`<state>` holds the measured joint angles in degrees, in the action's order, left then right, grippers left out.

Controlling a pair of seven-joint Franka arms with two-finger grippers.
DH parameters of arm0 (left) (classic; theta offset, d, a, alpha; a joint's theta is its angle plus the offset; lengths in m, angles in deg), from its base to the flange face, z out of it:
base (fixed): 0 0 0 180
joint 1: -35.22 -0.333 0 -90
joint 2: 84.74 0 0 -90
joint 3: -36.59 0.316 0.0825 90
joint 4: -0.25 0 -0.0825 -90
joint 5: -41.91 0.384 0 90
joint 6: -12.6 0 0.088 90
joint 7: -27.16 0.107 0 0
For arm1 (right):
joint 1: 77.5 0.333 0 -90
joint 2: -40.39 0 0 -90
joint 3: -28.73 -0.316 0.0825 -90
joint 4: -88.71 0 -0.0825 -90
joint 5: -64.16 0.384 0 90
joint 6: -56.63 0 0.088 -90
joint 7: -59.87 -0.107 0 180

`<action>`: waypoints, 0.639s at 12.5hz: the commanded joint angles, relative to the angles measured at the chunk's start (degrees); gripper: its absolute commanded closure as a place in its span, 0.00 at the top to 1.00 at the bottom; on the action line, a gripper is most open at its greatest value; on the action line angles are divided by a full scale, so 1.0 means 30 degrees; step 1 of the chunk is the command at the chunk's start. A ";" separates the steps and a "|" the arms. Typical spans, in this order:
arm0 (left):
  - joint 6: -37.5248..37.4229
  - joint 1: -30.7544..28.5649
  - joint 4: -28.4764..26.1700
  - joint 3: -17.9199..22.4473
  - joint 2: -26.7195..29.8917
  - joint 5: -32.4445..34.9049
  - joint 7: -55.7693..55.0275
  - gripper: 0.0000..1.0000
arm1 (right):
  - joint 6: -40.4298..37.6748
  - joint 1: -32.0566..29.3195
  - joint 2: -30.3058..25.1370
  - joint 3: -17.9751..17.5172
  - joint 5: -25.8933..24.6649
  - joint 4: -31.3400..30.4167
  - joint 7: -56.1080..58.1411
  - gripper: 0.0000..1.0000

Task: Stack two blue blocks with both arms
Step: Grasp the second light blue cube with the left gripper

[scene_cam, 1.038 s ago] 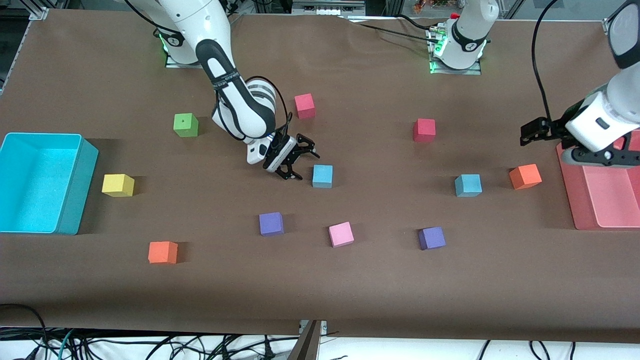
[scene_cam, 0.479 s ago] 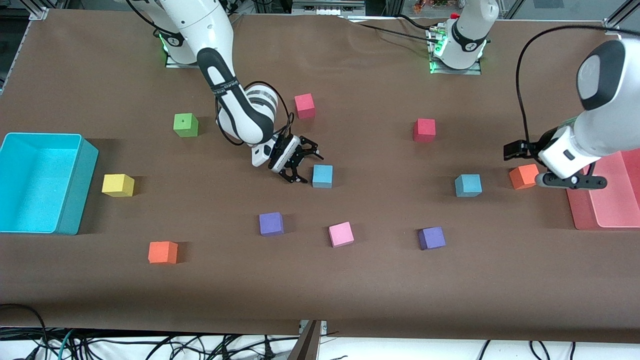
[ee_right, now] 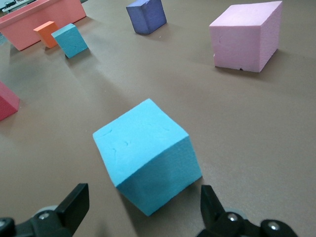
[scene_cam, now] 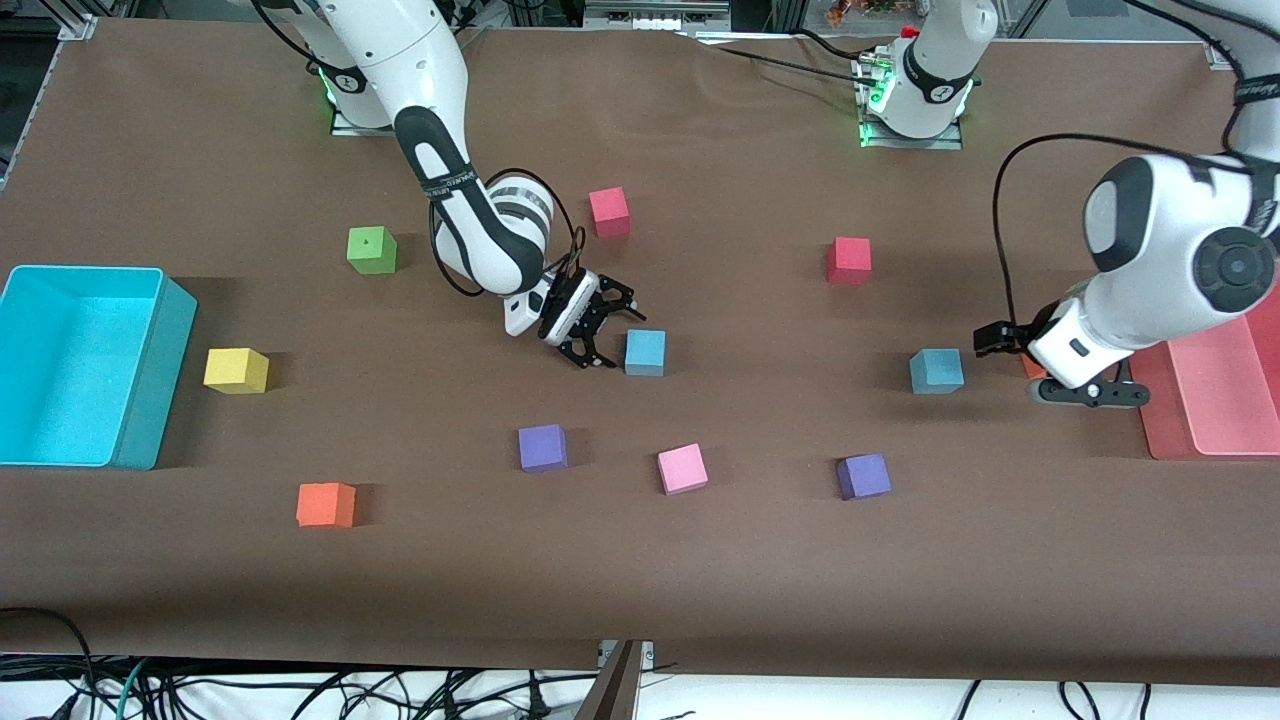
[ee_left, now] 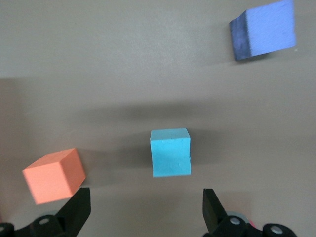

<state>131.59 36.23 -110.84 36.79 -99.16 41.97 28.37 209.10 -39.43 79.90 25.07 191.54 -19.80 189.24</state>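
Right gripper (scene_cam: 598,328) low beside blue block (scene_cam: 645,352), fingers (ee_right: 74,203) spread, empty. Left gripper (scene_cam: 992,338) near second blue block (scene_cam: 936,370), fingers (ee_left: 79,210) spread.

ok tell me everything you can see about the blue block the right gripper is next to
The blue block is a small light sky-blue cube that looks like matte foam, with faint dents on its top face. It sits flat on the brown table, near the middle, not lifted and touching no other cube. The pink cube and a purple cube lie nearer the front camera. The right gripper is low beside it, jaws open, not yet around the block; in the right wrist view the block lies just ahead of the open jaws.
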 commanded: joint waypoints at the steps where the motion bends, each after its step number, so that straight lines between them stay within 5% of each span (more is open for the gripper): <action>1: 0.3418 0.0073 -0.2279 -0.0008 -0.0519 -0.0136 0.0181 1.00 | -0.0140 0.0259 0.0159 0.0226 0.0520 0.0281 0.0589 1.00; 8: 0.6945 0.0746 -0.3429 -0.0008 -0.2688 -0.0339 0.0006 1.00 | -0.0140 0.0230 0.0335 0.0226 0.0344 0.0486 0.0589 1.00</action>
<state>150.89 37.62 -121.06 36.53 -106.38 41.97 28.36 208.99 -39.41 79.96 25.15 191.54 -19.70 189.76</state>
